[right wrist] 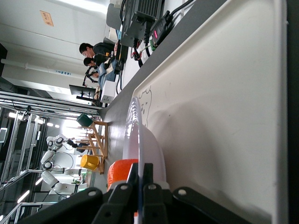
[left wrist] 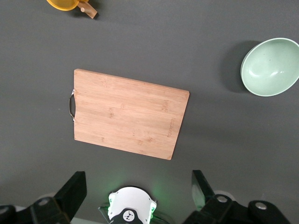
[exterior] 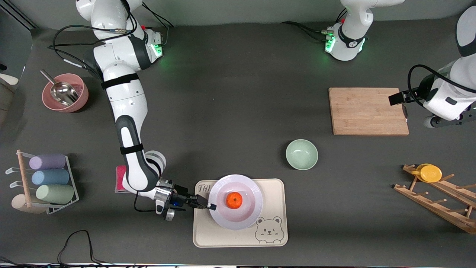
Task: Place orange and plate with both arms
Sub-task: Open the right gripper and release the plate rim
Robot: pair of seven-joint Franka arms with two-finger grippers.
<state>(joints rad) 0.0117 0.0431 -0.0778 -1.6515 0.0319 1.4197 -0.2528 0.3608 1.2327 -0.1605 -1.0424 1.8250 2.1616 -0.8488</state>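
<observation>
The pale plate (exterior: 241, 217) lies on the beige bear tray (exterior: 208, 234), near the front camera. The orange (exterior: 234, 200) sits in the middle of the plate. My right gripper (exterior: 210, 206) is shut on the plate's rim at the edge toward the right arm's end of the table. In the right wrist view its fingers (right wrist: 134, 173) pinch the thin rim (right wrist: 140, 135), with the orange (right wrist: 119, 172) just past them and the tray (right wrist: 219, 116) underneath. My left gripper (left wrist: 138, 186) is open and empty, high over the table beside the wooden cutting board (left wrist: 126, 114), and waits.
A mint-green bowl (exterior: 301, 154) stands between tray and cutting board (exterior: 368, 111). A wooden rack with a yellow mug (exterior: 429, 173) is at the left arm's end. A pink bowl with a scoop (exterior: 65, 93), a cup rack (exterior: 44, 182) and a pink sponge (exterior: 119, 178) are at the right arm's end.
</observation>
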